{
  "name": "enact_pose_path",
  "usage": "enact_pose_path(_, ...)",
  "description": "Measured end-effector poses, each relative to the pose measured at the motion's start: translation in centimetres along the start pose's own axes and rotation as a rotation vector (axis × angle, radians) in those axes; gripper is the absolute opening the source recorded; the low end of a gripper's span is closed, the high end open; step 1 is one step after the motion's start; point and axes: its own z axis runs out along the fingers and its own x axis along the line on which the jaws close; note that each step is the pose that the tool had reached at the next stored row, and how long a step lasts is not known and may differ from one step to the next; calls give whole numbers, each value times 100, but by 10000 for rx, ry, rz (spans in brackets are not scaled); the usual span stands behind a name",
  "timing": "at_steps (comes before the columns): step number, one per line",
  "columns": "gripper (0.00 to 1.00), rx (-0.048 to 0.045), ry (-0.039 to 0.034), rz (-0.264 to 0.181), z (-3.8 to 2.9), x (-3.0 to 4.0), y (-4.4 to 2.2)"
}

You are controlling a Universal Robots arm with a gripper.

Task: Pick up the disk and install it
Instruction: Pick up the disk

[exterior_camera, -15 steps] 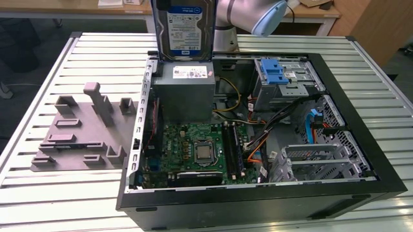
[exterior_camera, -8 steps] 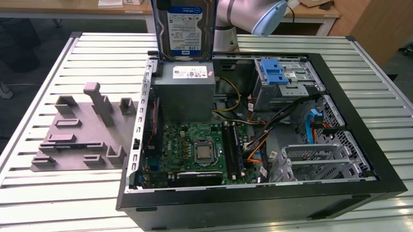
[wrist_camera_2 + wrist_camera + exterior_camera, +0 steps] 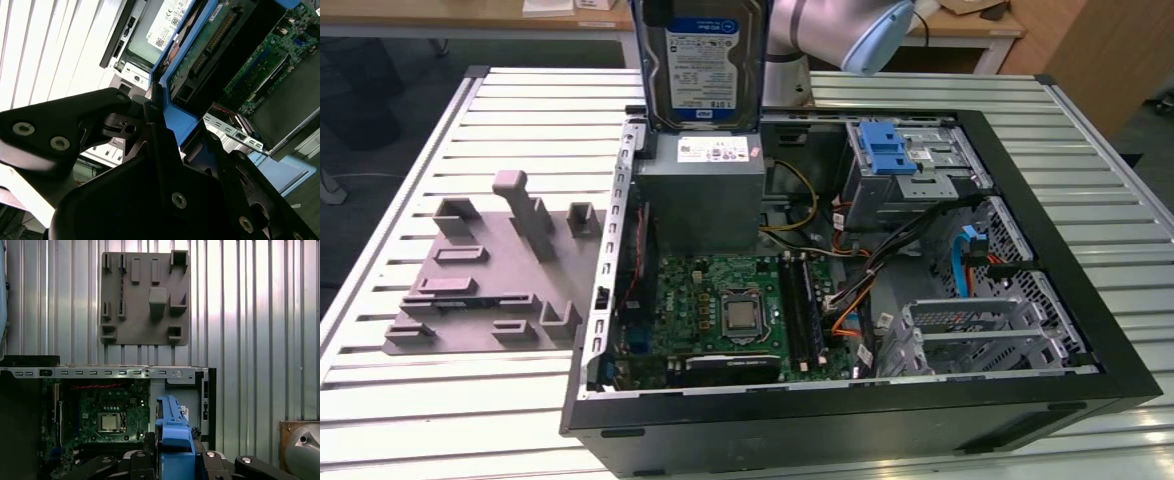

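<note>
Hanging at the top centre of the exterior view, the disk point(image 3: 704, 55) is held upright, its long axis running top to bottom and its white-and-blue label facing the camera. Its lower edge sits just above the grey power-supply box point(image 3: 700, 195) inside the open computer case point(image 3: 1067, 330). It's a flat, smooth-faced slab, dark at the edges, with a blue plastic bracket around it.

In the second wrist view the gripper point(image 3: 165, 135) is clamped on that blue bracket, black matte fingers point(image 3: 117, 125) pressing in from either side. The disk's underside point(image 3: 210, 45), with its green circuit board, stretches away toward the upper right of that frame. In the first wrist view the blue bracket point(image 3: 172, 435) rises edge-on from between the black gripper parts at the bottom centre.

Below the disk, the case lies on its side with its panel off: green motherboard point(image 3: 727, 310) with a square silvery processor socket, bundled orange and yellow wires, and a perforated metal drive cage point(image 3: 907, 165) with a blue latch toward the upper right. The ribbed, pale metal table point(image 3: 494, 110) carries a grey moulded fixture plate point(image 3: 487, 275) with raised blocks on the exterior view's left, well apart from the disk.
</note>
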Motion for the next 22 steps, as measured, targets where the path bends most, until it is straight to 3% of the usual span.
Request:
enact_pose_path(8,37,0,0,0,-1,19,-42)
enact_pose_path(22,37,0,1,0,-4,14,-271)
